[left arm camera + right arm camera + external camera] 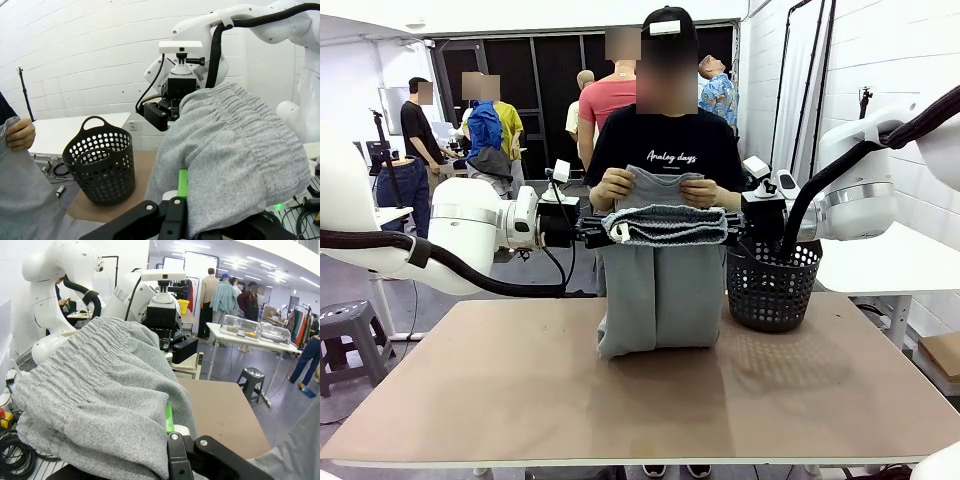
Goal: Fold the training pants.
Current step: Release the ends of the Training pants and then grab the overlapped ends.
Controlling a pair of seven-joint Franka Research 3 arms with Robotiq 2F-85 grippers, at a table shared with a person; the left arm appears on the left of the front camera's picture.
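Two ends of the training pants' (655, 290) waistband (665, 226) are being pinched above the table (520, 380).
The left gripper (590, 232) and right gripper (732, 232) are each clenched on one end, the band lying crosswise between them. The legs are hanging to the table, and the other end is being held by the person's hands (613, 187) just behind. A green pad (182, 182) biting the fabric is being shown by the left wrist view, the drape by the front view.

We see bright, even overhead light; the black mesh plastic basket (773, 285) throws a soft dotted shadow on the brown tabletop (520, 380). Wrist views curve at their edges.
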